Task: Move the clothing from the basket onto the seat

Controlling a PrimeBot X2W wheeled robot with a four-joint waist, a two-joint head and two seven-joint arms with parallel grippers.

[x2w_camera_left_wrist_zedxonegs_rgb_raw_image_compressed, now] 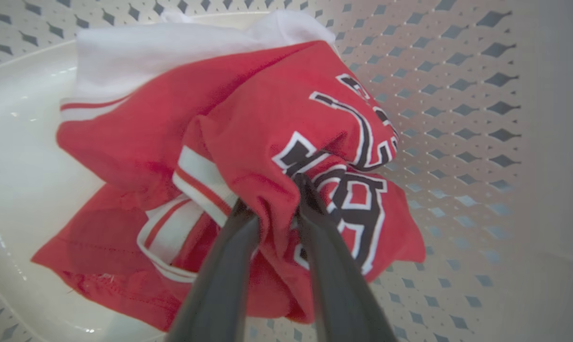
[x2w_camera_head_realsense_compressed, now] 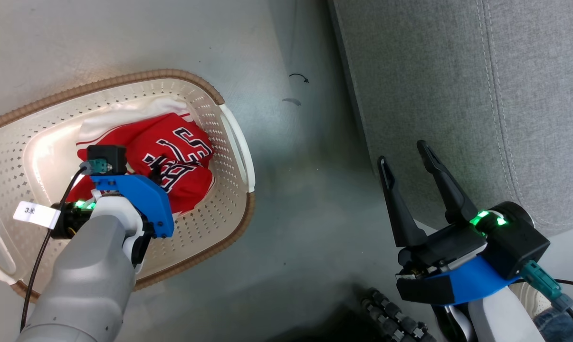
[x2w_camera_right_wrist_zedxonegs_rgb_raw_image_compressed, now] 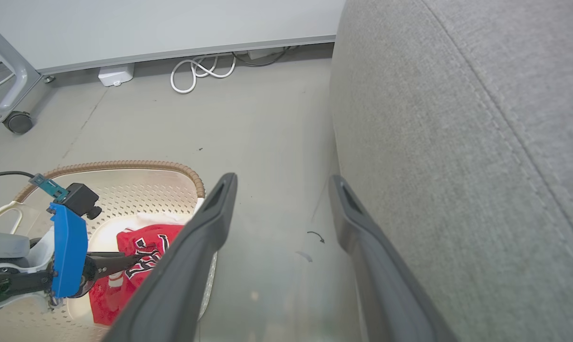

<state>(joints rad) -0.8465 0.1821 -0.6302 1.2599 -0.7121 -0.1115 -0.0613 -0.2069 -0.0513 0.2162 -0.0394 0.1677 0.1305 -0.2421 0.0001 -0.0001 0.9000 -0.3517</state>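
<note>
Bottom centre, left wrist view: left end effector (x2w_camera_left_wrist_zedxonegs_rgb_raw_image_compressed: 272, 192) pinches a raised fold of clothing (x2w_camera_left_wrist_zedxonegs_rgb_raw_image_compressed: 248, 118), heaped in the basket (x2w_camera_left_wrist_zedxonegs_rgb_raw_image_compressed: 457, 95). Soft, light, limp; likely to drape, so a bunched ridge suits. Head view, lower right: right end effector (x2w_camera_head_realsense_compressed: 403, 153) open; seat (x2w_camera_head_realsense_compressed: 457, 95) beyond, upper right.

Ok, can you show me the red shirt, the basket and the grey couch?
red shirt (x2w_camera_left_wrist_zedxonegs_rgb_raw_image_compressed: 262, 114): left wrist view, on the red cloth beside the lettering.
basket (x2w_camera_head_realsense_compressed: 172, 73): head view, on its brown woven rim.
grey couch (x2w_camera_head_realsense_compressed: 434, 85): head view, on the bare fabric left of the seam.
</note>
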